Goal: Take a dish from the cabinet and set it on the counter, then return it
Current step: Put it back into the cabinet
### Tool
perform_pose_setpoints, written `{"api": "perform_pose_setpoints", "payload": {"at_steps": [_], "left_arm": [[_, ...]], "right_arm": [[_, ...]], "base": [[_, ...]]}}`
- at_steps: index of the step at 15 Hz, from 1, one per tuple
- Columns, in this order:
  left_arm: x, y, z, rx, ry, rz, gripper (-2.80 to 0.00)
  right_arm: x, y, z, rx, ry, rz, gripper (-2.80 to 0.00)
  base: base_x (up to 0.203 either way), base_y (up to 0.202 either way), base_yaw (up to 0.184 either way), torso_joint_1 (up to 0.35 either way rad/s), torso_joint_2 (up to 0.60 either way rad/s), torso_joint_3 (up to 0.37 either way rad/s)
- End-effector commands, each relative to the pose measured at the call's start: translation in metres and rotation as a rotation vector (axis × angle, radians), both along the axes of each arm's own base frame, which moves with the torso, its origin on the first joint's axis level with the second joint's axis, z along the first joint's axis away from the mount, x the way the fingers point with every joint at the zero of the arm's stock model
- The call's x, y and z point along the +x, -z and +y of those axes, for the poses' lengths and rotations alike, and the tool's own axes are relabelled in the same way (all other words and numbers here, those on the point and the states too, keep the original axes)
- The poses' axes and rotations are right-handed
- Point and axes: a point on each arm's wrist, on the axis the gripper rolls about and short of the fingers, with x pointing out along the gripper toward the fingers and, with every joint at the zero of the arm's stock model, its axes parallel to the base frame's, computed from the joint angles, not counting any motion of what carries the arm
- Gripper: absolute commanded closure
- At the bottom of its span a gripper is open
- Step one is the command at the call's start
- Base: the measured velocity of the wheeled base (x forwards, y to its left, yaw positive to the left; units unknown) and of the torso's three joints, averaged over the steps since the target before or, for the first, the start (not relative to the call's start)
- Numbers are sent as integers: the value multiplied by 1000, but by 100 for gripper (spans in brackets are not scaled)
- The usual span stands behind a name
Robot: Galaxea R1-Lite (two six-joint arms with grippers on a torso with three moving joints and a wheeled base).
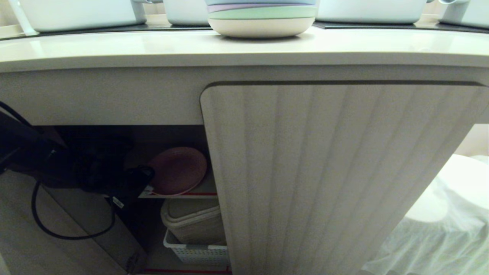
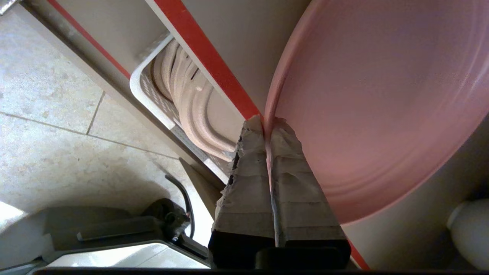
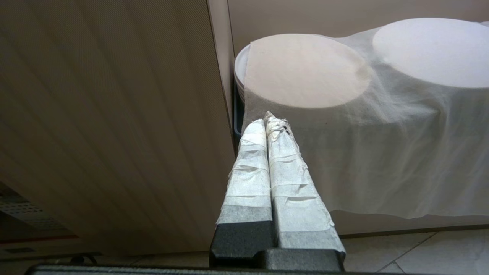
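Note:
The pink dish (image 1: 178, 170) is in the open left half of the cabinet (image 1: 324, 172), over a grey shelf with a red front edge (image 1: 191, 194). My left gripper (image 1: 143, 179) reaches in from the left and is shut on the dish's near rim. In the left wrist view its taped fingers (image 2: 244, 183) pinch the rim of the dish (image 2: 382, 107), with the gripper (image 2: 267, 121) right at the shelf's red edge (image 2: 206, 57). The counter (image 1: 244, 47) runs above. My right gripper (image 3: 269, 120) is shut on nothing, parked by the closed fluted door (image 3: 107, 114).
A stack of pastel bowls (image 1: 261, 17) and white pots (image 1: 80, 13) stand on the counter. Under the shelf a white basket (image 1: 196, 252) holds a beige container (image 1: 193, 219). White cloth (image 1: 439, 221) covers round things to the right. A black cable (image 1: 57, 229) hangs at the left.

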Motion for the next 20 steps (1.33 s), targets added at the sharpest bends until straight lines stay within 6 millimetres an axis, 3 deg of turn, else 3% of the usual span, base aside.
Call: {"api": "perform_pose_setpoints", "payload": {"at_steps": [1,20], "left_arm": [[2,2,0,-4,-5,4,0],[9,0,-1,5,-7,-12,0]], "right_arm": [[0,0,0,0,0,-1,0],[0,0,0,0,0,-1,0]], "base": [[0,0,0,0,0,0],[0,0,0,0,0,0]]}}
